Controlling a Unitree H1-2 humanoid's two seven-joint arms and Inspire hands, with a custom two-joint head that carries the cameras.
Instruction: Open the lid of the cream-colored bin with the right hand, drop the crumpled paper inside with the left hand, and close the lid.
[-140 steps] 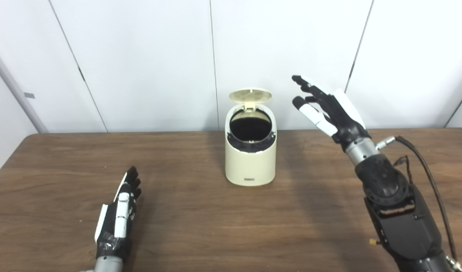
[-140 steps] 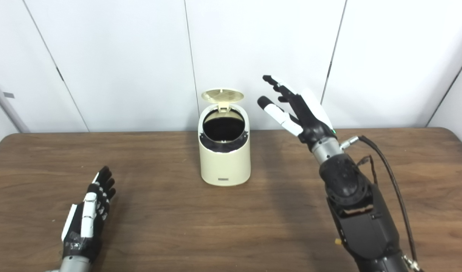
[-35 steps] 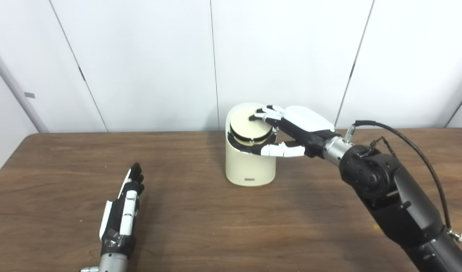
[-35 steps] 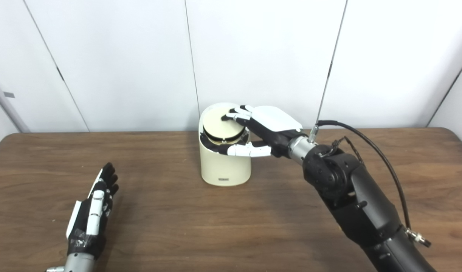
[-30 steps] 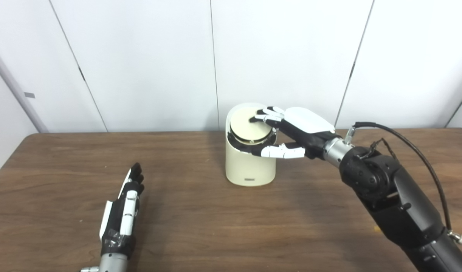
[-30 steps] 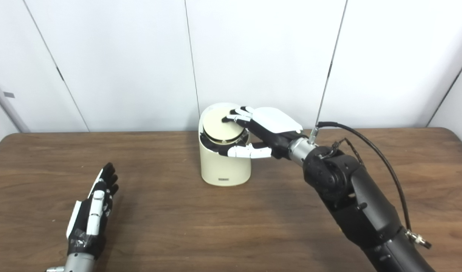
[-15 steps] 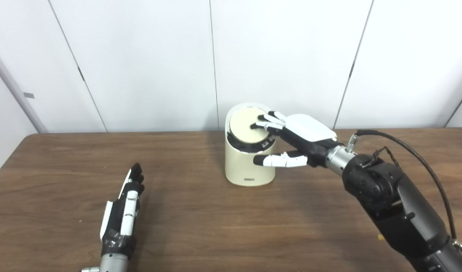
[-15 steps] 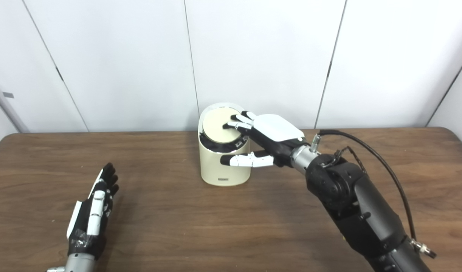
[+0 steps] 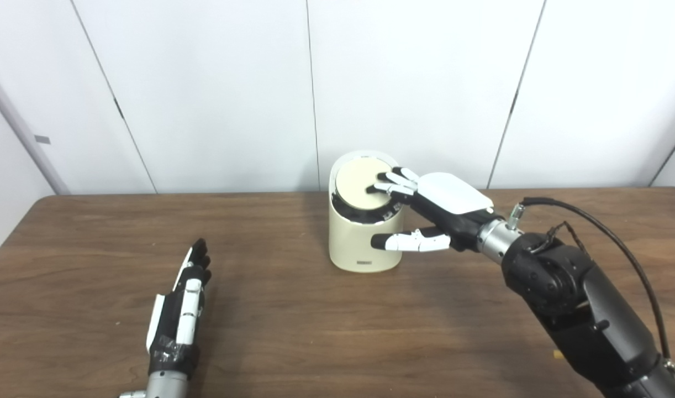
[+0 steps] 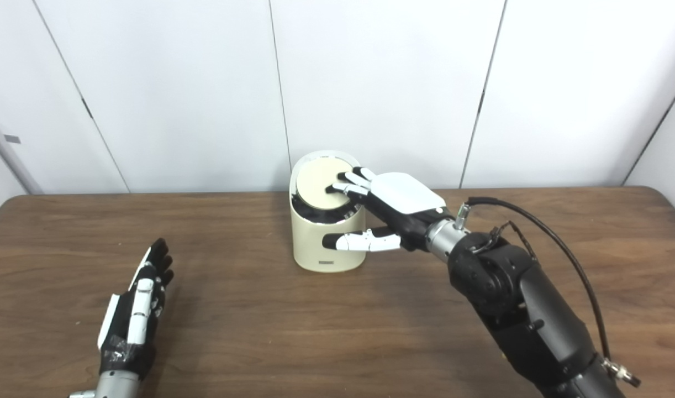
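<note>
The cream-colored bin [image 9: 362,243] stands at the back middle of the wooden table [image 9: 293,326]. Its round lid [image 9: 359,182] lies down flat in the bin's top. My right hand [image 9: 437,207] reaches in from the right with fingers spread; the fingertips [image 9: 384,184] rest on the lid's right edge and the thumb stretches across the bin's front right side. It grips nothing. My left hand [image 9: 177,315] is held open above the table at the front left, holding nothing. No crumpled paper shows anywhere.
White wall panels [image 9: 205,94] rise right behind the table's far edge. A black cable [image 9: 602,221] loops off my right forearm. Bare wood stretches between the left hand and the bin.
The lid stood upright 4.7 s ago and is now down. In the last second my right hand pressed it flat, then slid slightly lower and to the right. The left hand stayed still.
</note>
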